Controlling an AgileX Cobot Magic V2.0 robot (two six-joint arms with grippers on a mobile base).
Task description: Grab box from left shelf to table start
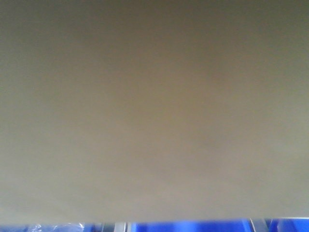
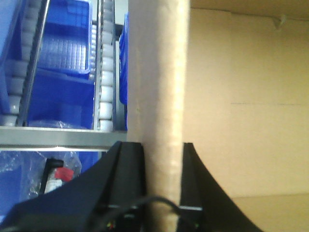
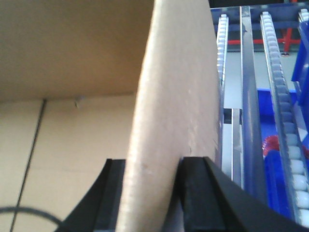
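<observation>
One box (image 1: 154, 111) is in play, and up close it fills nearly the whole front view as a blurred tan-brown cardboard face, too soft to read any print. Two grippers hold it, one on each side wall. The left gripper (image 2: 161, 151) is pinching the upright cardboard edge, with a black jaw pressed to each face. The right gripper (image 3: 153, 164) is clamped the same way on the opposite wall. Both wrist views look past the gripped edge into the box's plain brown interior, where a fold line and a flap seam show. The box sits right against the shelving, its wall crossing in front of the silver front rail of the left shelf (image 2: 53, 137). Whether its base rests on anything cannot be told. Behind that rail the left wrist view shows two white roller tracks (image 2: 107, 63) and what look like three blue plastic bins (image 2: 63, 72), though two of them may be one nested stack. Below the rail lies a clear bag (image 2: 29, 169) with a red-and-black item inside. The right wrist view shows two full roller tracks and the tip of a third, plus grey metal rails (image 3: 251, 96) between them. It also shows a blue bin edge and something red and coiled (image 3: 270, 145) low down. A thin strip of blue bins runs under the box in the front view.
</observation>
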